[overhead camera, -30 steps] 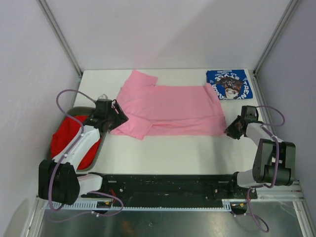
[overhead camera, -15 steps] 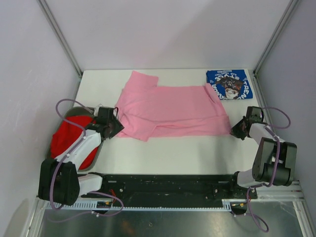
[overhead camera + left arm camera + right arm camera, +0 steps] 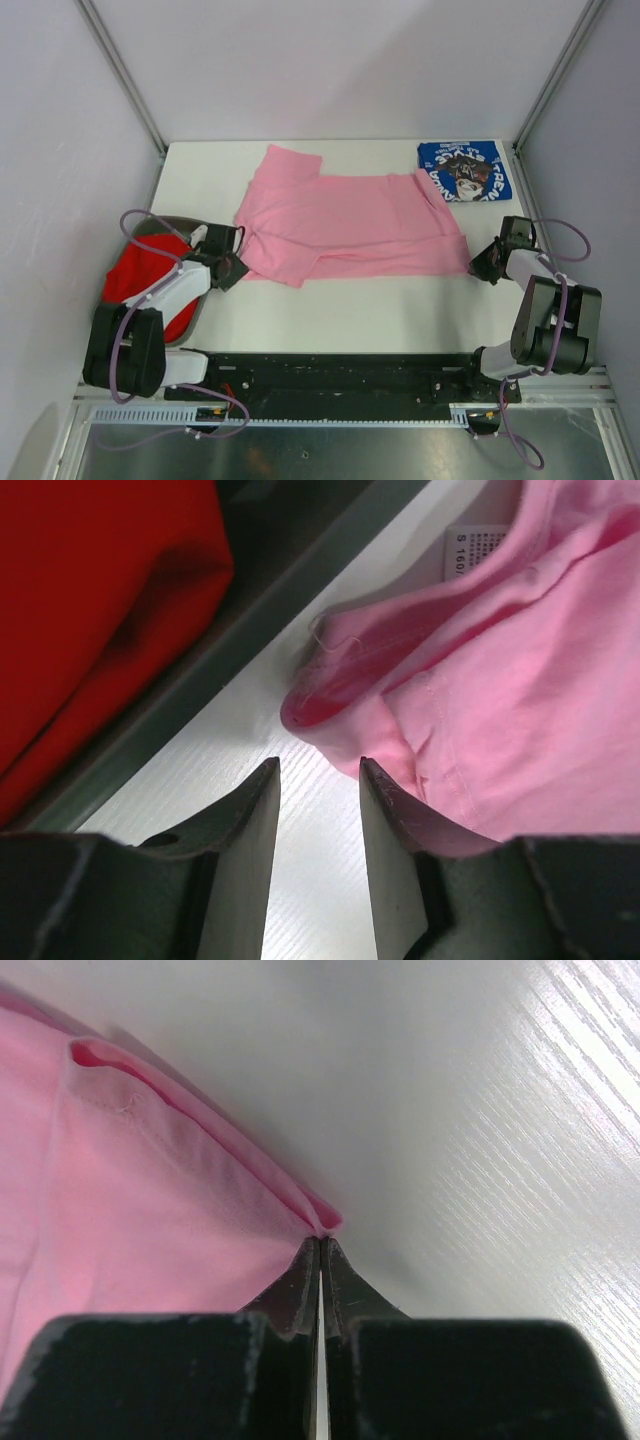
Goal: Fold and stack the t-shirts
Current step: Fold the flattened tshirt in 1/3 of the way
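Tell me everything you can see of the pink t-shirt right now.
The pink t-shirt is plain, light pink soft cloth with stitched hems and a white label. It lies spread across the white table, one sleeve pointing far-left. Its near-right corner is pinched in the shut right gripper. Its near-left edge bunches just ahead of the open left gripper, which holds nothing.

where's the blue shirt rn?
Top view: the blue t-shirt lies folded in the far right corner of the table, just past the right end of the spread pink t-shirt.
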Motion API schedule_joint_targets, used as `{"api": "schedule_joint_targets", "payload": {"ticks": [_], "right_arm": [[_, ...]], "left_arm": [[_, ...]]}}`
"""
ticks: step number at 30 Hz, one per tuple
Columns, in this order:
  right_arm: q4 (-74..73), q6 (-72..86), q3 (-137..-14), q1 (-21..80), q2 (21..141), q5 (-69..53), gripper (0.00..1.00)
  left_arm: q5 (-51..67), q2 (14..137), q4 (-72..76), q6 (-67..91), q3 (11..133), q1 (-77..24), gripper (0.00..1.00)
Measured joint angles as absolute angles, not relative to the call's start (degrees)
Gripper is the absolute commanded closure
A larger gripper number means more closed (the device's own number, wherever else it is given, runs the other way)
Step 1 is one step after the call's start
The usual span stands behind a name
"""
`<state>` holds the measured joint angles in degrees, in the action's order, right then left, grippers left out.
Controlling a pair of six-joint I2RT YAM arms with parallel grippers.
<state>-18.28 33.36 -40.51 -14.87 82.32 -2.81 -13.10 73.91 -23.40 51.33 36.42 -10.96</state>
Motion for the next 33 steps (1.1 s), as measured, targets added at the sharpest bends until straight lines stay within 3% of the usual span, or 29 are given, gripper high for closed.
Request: {"api": "schedule_joint_targets", "payload": {"ticks": [16,20,26,33], "right_arm": [[-18.28,33.36,-40.51,-14.92,82.85,-2.76,1.0],[-18.33,33.36,-40.51,-14.92,82.85,-2.61,1.0],[-18.35,33.36,-40.51,-14.92,82.89,-2.61,1.0],[-18.5,33.39,-40.51,-14.92,83.07,-2.55,1.0]], "left_arm": [[-14.94,78.52,-20.78,52.53,36.6,-10.96,0.6],[-14.9,78.43,-20.53,52.53,36.6,-10.96,0.52],[-15.42,78.06,-20.18,52.51,36.53,-10.96,0.51],[-17.5,80.95,-19.31,52.49,38.06,-10.96,0.68]]}}
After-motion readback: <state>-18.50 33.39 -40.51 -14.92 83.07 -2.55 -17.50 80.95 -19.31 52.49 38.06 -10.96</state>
